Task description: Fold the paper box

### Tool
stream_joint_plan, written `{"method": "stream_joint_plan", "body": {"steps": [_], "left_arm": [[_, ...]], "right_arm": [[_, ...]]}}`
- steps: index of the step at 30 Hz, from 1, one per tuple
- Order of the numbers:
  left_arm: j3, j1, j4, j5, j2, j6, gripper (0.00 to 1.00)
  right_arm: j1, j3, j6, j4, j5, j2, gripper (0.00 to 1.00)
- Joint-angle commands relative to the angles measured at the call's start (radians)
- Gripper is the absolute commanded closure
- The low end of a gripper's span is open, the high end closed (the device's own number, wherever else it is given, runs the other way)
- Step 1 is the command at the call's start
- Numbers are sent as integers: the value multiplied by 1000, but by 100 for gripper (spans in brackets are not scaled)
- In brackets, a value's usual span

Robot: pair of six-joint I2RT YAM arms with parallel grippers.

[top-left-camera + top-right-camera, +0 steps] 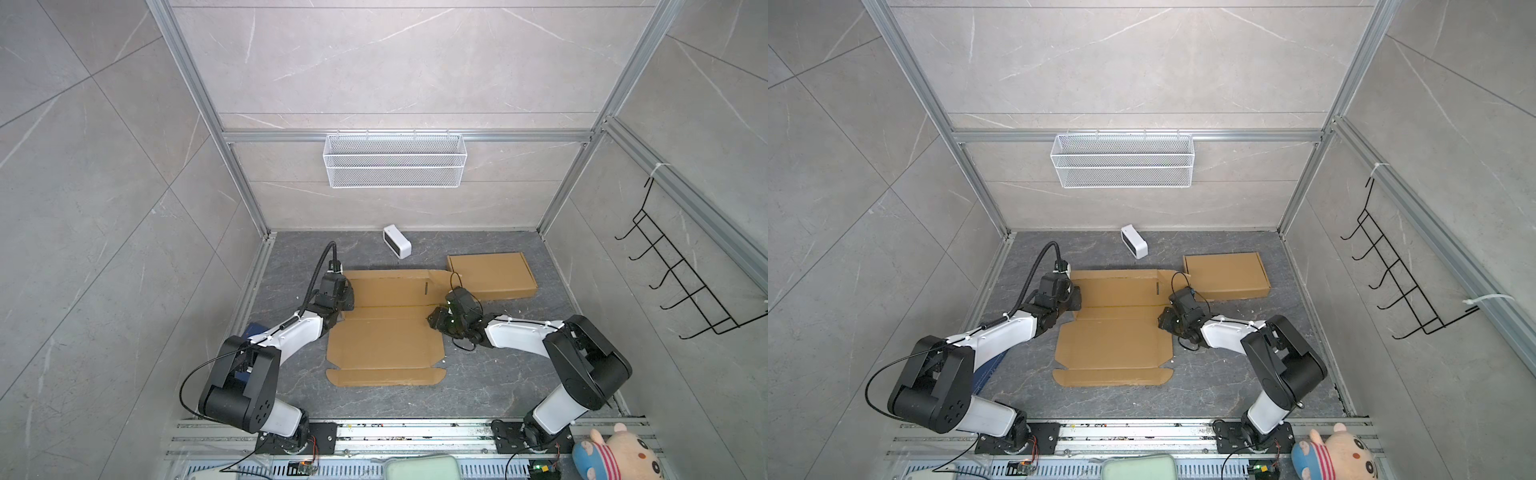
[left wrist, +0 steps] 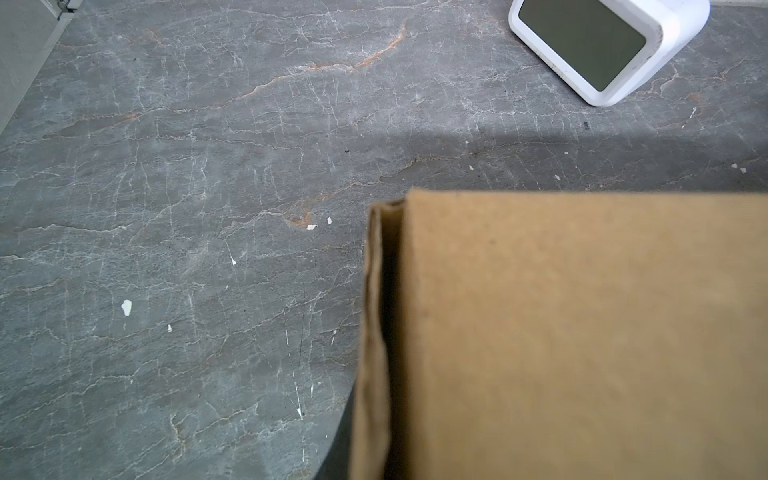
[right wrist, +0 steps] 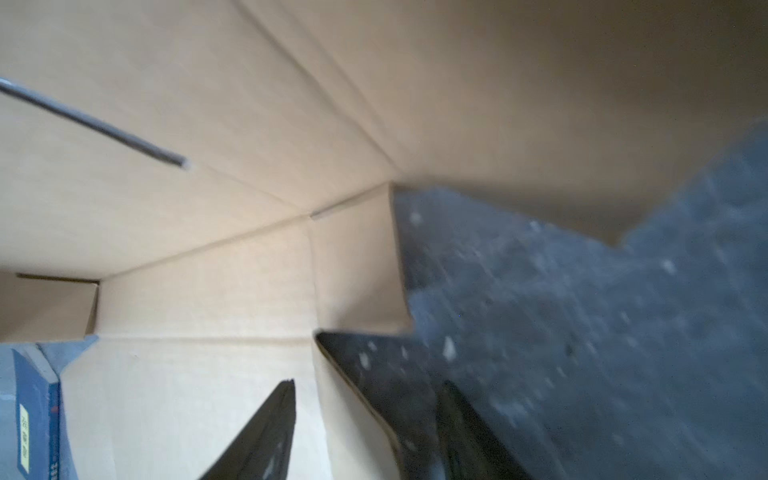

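Enclosing a dark grey, white-veined tabletop (image 1: 498, 386), pale stone-look wall panels (image 1: 83, 208) and aluminium rails (image 1: 407, 136) form the booth where two arms work. The paper box (image 1: 386, 332), a brown cardboard blank, lies open at mid-tabletop between them, its far panel raised and its creases showing. A narrow round-cornered flap runs along its near edge, and its far right corner is lifted. A closed cardboard box (image 1: 492, 274) sits just beyond that corner. A white wire basket (image 1: 395, 160) hangs on the back wall and a black hook rack (image 1: 685, 270) on the right one. The left pincer (image 1: 347, 299) is closed at the blank's left edge; whether it pinches cardboard cannot be told. The right pincer (image 1: 434, 322) is at the blank's right edge. Only the right wrist view shows its fingers (image 3: 257, 436) standing apart with a flap's edge between them; it also catches a blue book (image 3: 33, 415) past the blank. The left wrist view alone shows a doubled cardboard edge raised off the stone and brings close a small white device (image 2: 602, 41) with a grey screen.
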Motion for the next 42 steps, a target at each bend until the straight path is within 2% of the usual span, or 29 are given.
{"method": "stream_joint_plan", "body": {"steps": [1,7,14,22,27,31,33,35,39,42], "left_arm": [[-12,0,-25,21,2,-19,100],[-14,0,-19,29,8,-26,100],[-11,0,-15,31,13,-24,100],[-9,0,-16,36,14,-25,100],[-7,0,-18,33,11,-22,100],[-5,0,-18,34,15,-26,100],[-7,0,-18,31,13,-24,100],[-8,0,-20,25,12,-19,100],[-7,0,-25,17,5,-8,100],[-1,0,-26,20,10,-4,100]], "right_arm": [[1,47,18,16,-13,52,41],[11,86,-45,18,55,70,48],[72,141,-148,-42,128,63,52],[150,261,-260,-225,268,123,52],[178,278,-317,-236,316,141,53],[189,268,-325,-231,334,141,58],[188,252,-324,-212,334,132,61],[187,232,-317,-188,310,110,59],[145,167,-362,-139,180,-1,48],[79,137,-410,-195,47,-81,44]]}}
